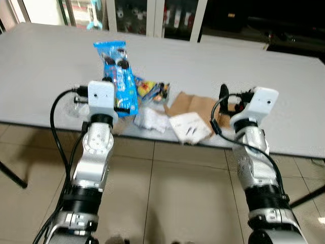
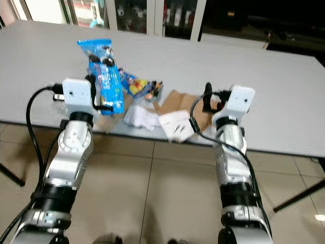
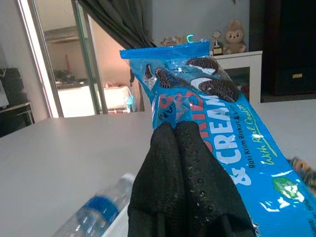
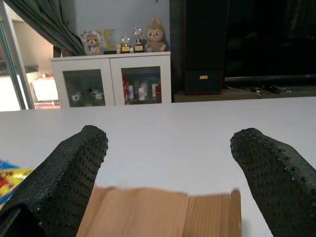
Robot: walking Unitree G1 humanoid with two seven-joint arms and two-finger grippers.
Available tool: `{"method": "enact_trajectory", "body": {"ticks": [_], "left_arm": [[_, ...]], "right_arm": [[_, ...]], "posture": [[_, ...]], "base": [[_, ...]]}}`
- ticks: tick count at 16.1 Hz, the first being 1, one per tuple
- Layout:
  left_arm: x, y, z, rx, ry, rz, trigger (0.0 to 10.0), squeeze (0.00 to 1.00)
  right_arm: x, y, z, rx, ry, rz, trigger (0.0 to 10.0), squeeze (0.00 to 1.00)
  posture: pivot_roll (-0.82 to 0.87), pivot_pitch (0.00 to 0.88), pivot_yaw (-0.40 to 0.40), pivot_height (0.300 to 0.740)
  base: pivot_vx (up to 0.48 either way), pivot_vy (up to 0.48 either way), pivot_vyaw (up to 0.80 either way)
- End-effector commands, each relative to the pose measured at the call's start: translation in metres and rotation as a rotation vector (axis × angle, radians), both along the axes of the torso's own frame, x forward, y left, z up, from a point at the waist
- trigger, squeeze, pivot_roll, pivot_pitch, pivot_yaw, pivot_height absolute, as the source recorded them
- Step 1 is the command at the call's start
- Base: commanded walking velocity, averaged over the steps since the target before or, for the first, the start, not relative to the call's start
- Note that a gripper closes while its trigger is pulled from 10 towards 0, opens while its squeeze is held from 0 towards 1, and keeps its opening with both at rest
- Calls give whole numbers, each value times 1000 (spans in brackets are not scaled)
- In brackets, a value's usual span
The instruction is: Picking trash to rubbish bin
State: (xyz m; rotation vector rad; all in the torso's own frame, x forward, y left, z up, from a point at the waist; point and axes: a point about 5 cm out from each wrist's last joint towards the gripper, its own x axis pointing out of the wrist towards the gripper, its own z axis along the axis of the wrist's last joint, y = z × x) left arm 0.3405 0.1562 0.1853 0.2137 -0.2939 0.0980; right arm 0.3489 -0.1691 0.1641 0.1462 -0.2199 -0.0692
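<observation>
Your left gripper [image 3: 180, 163] was clenched on the blue biscuit wrapper [image 1: 118, 76], lifted above the grey worktop [image 1: 45, 66] — the right gripper [image 4: 168, 173] hung spread over brown cardboard [image 1: 195, 107]. Crumpled paper [image 1: 188, 127] lay at the worktop's near edge, beige floor tiles [image 1: 167, 193] below — a white cabinet [image 4: 111, 79] beyond.

Head cams down on table [image 1: 45, 66]

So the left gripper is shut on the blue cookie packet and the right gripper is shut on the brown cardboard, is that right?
Not quite. The left gripper is shut on the blue cookie packet, but the right gripper is open: the right wrist view shows its fingers spread apart above the brown cardboard, holding nothing.
</observation>
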Motion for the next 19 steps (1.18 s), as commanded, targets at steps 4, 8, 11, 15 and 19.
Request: {"method": "enact_trajectory", "body": {"ticks": [4,8,11,15,19], "left_arm": [[-1,1,-1,6,6,0,10000,0],[0,0,-1,6,7,-3,10000,0],[-1,0,-1,9,10,-2,10000,0],[0,0,-2,9,12,1,10000,0],[2,1,-11,11,73,15,10000,0]], "right_arm": [[2,-4,4,-4,-14,-3,10000,0],[1,-5,3,-8,-9,-4,10000,0],[1,-5,2,-9,-2,-5,10000,0],[0,-5,0,-15,7,-1,10000,0],[0,0,-1,-39,15,31,10000,0]], "posture": [[12,0,-86,740],[11,0,-86,740],[8,0,-85,740],[5,4,-86,740],[3,16,-88,740]], "base": [[-293,0,0],[-294,0,0],[-296,0,0],[-310,0,0],[-70,0,169]]}}
